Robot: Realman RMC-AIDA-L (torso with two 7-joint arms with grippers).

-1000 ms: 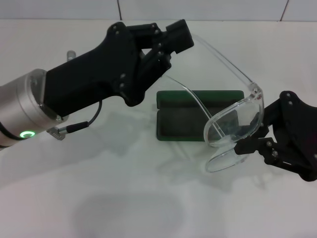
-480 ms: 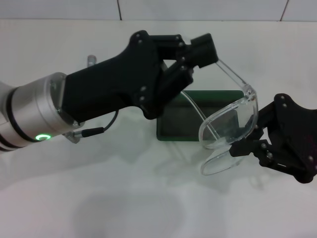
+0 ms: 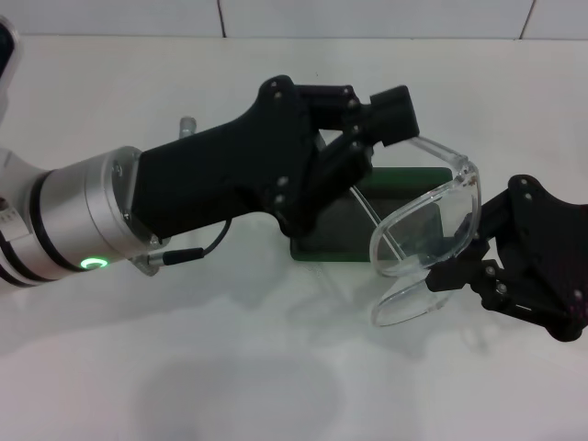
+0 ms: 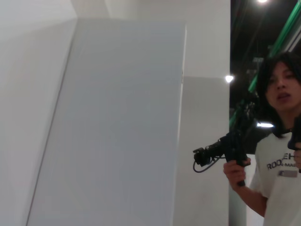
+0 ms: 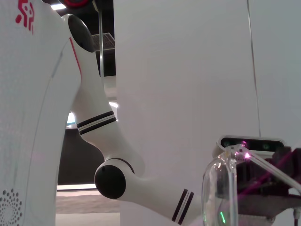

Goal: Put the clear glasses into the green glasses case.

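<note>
Both grippers hold the clear glasses point(image 3: 424, 237) aloft over the white table point(image 3: 230, 367): the right gripper point(image 3: 459, 274) is clamped on the lens front, and the left gripper point(image 3: 390, 115) is closed on the tip of one clear arm. Beneath them the green glasses case point(image 3: 367, 216) lies open on the table, partly hidden by the left gripper.
</note>
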